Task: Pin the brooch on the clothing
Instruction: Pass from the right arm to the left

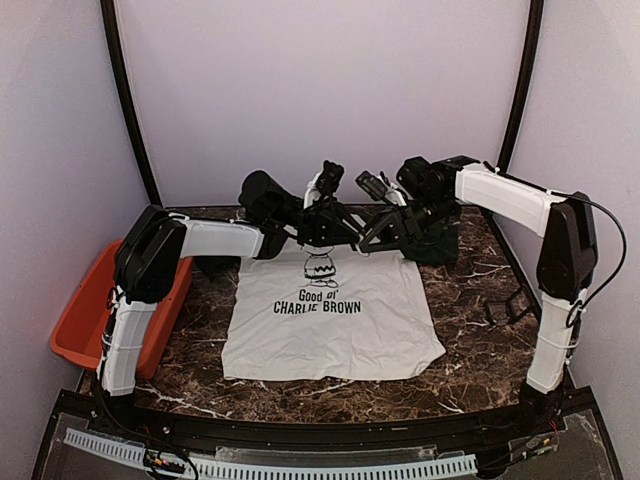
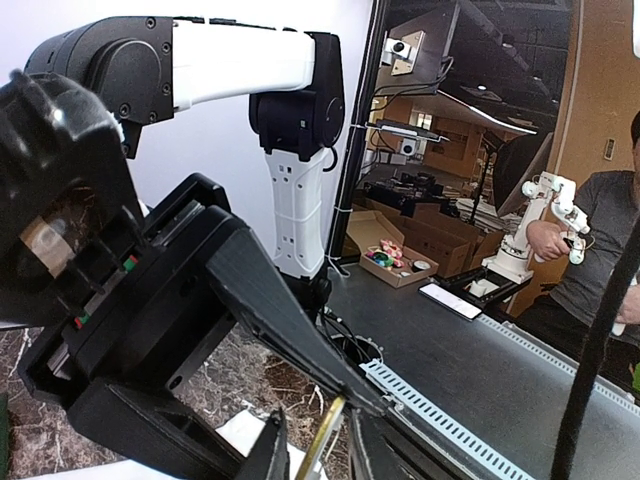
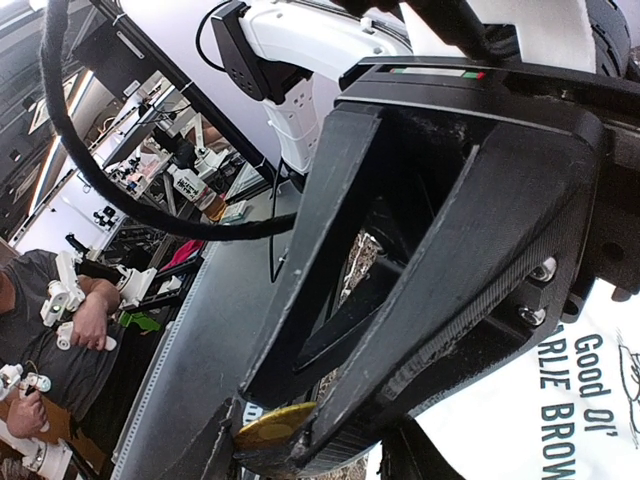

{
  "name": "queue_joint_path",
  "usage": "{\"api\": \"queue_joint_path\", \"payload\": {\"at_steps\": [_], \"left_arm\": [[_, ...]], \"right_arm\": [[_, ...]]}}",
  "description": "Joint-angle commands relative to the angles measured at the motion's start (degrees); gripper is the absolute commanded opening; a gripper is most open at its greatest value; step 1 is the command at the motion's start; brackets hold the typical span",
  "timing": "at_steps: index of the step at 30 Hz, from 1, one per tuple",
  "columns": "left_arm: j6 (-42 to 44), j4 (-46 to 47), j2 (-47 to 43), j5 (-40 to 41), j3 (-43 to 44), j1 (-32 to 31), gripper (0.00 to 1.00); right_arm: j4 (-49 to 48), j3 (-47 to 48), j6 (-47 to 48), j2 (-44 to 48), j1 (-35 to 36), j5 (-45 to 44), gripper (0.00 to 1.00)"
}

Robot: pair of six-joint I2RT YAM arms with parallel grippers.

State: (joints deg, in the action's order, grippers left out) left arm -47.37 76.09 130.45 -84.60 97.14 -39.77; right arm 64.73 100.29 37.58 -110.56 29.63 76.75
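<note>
Pinches the gold brooch (image 3: 268, 424) at the very tips of the right end effector (image 3: 292, 436), above the far, collar edge of the T-shirt (image 1: 330, 320) spread flat on the worktop (image 1: 470, 290). Flanks it with the left end effector (image 2: 318, 458), jaws narrow; impossible to tell whether touching. Likely to swivel or drop if let go by one side before being gripped firmly by the other. Apt to bunch the loose cloth when pushing the pin in.

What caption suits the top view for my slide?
Left arm and right arm meet above the far end of the T-shirt spread on a marble table.
</note>
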Motion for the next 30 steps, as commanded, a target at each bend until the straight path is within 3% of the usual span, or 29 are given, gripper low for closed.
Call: {"api": "queue_joint_path", "payload": {"at_steps": [1,6,11,20,25,30], "left_arm": [[-0.4,3.0,0.5,-12.7,-0.3,-0.6,0.2],[-0.6,3.1,0.6,-12.7,-0.4,-0.5,0.19],[-0.9,3.1,0.8,-12.7,-0.2,-0.6,0.01],[-9.1,8.7,2.2,-12.4,2.3,-0.3,0.01],[-13.9,11.2,2.9,-7.3,4.5,1.5,0.01],[-15.6,6.3,3.6,-1.0,8.0,4.3,0.01]], "right_arm": [[0.6,1.7,1.5,0.2,-0.7,2.6,0.4],[0.7,1.8,1.6,0.2,-1.0,3.2,0.4],[0.6,2.2,1.3,-0.4,-1.3,3.2,0.4],[-6.4,0.2,-7.1,1.2,-2.9,-3.8,0.59],[-12.5,-5.2,-9.4,8.5,-3.6,-14.3,0.68],[-21.8,-13.1,-12.0,16.5,-4.4,-20.1,0.75]]}}
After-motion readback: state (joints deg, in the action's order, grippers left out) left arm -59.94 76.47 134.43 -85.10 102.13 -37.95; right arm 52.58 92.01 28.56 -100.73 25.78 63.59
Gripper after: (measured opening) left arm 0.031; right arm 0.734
